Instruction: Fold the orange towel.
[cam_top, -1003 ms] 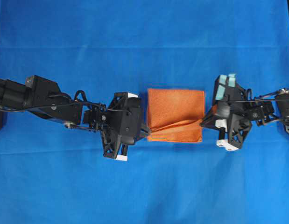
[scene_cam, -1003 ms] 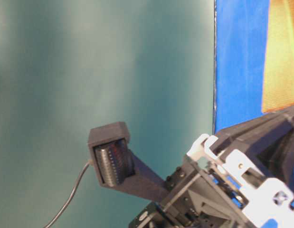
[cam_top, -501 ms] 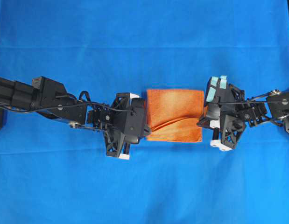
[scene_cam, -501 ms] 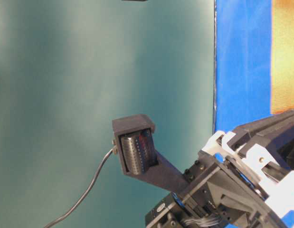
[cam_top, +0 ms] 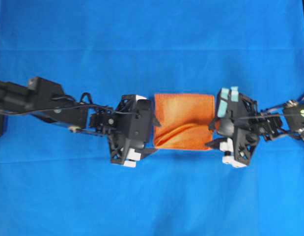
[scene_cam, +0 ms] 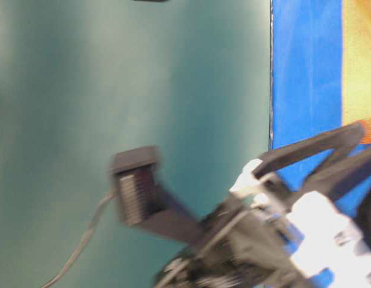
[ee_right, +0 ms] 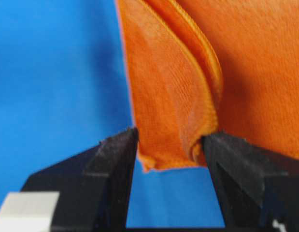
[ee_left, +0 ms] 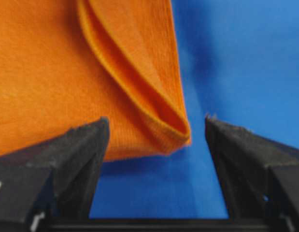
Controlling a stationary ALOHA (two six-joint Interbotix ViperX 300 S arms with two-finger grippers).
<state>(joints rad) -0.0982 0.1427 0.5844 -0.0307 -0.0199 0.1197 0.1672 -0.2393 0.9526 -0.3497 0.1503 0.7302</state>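
Both claws released: left gripper (ee_left: 156, 130) and right gripper (ee_right: 169, 140) straddle orange towel (cam_top: 183, 120) corners; back straight out; don't snag the fold.

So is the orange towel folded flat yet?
Folded, but not flat: the orange towel lies doubled over, with a raised ridge running across it and a layer gaping open at the corner.
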